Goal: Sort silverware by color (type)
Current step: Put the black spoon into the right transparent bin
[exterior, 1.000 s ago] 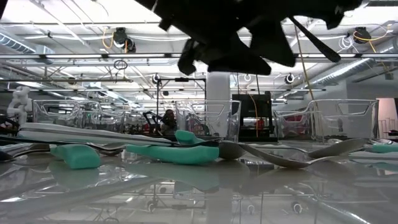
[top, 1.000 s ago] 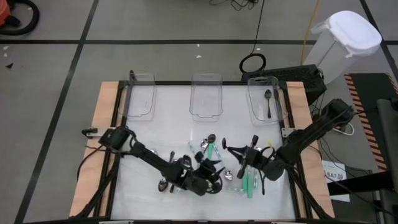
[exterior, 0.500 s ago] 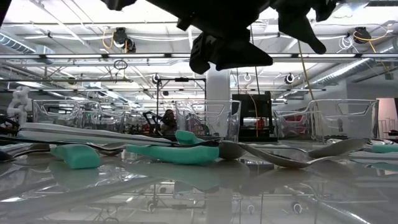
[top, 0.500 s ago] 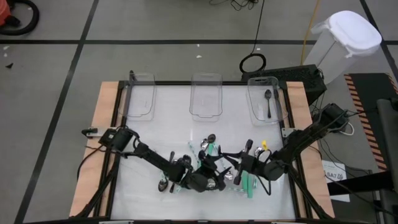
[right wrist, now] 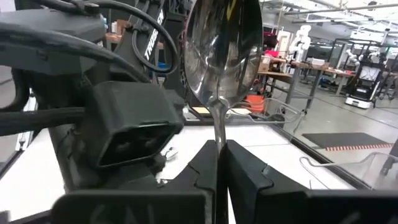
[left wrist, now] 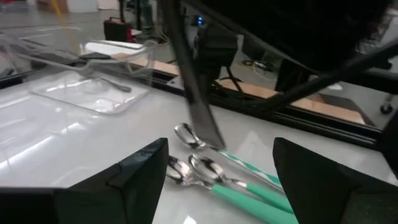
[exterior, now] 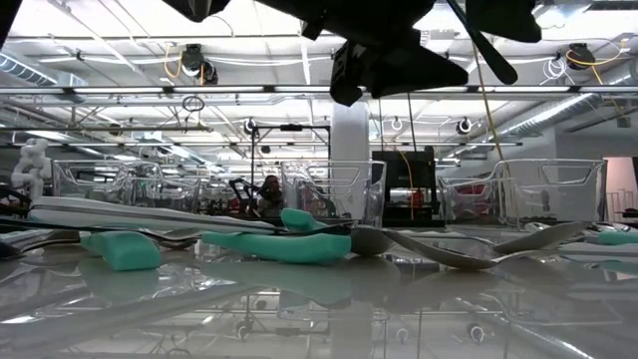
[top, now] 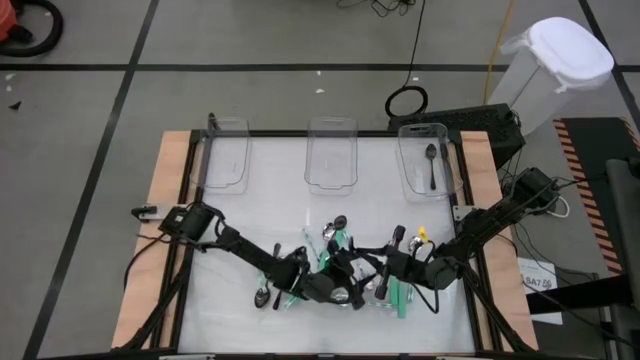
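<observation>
While left gripper (left wrist: 221,177) gapes, right gripper (right wrist: 222,163) pinches silver spoon (right wrist: 222,43)

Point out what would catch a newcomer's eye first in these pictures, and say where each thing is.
First, the two dark arms meeting over the heap of spoons at the table's near middle: the right gripper is shut on a shiny silver spoon, its bowl upright, while the left gripper hangs open over teal-handled spoons. Next, three clear bins along the far edge; only the right bin holds anything, one dark spoon.
</observation>
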